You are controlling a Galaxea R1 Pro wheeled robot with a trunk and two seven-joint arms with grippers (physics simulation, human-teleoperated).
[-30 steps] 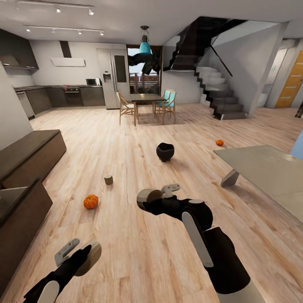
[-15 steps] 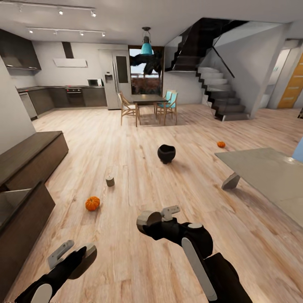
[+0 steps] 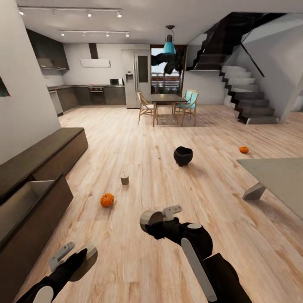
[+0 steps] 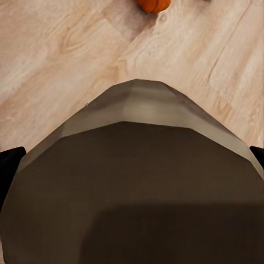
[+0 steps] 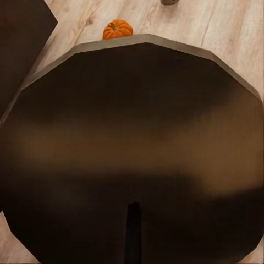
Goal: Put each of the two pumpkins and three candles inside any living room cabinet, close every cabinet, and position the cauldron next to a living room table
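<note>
Two pincers each grip a tan candle over the wooden floor [image 3: 139, 139] of an open-plan living room: the left pincer [image 3: 69, 256], low at the near left, is clamped on a candle held in the left pincer [image 3: 86, 259], and the right pincer [image 3: 162, 214], near the centre, is clamped on a candle held in the right pincer [image 3: 149, 219]. Both candles loom large and blurred in the wrist views, at [image 4: 132, 187] and [image 5: 132, 148]. A third candle [image 3: 124, 179] stands upright on the floor farther off, with the near pumpkin [image 3: 107, 200] just nearer and to its left; that pumpkin also shows at [image 4: 153, 4] and [image 5: 117, 29]. The black cauldron [image 3: 183, 155] sits on the floor toward the middle of the room, well apart from the grey table [image 3: 277, 176] at the right. The far pumpkin [image 3: 243, 149] lies on the floor beyond that table. Along the left wall runs the long dark cabinet [image 3: 46, 151], and its nearest drawer [image 3: 25, 206] stands pulled out. At the far end are a dining table with chairs [image 3: 168, 107], a kitchen [image 3: 88, 90] and a staircase [image 3: 248, 92].
</note>
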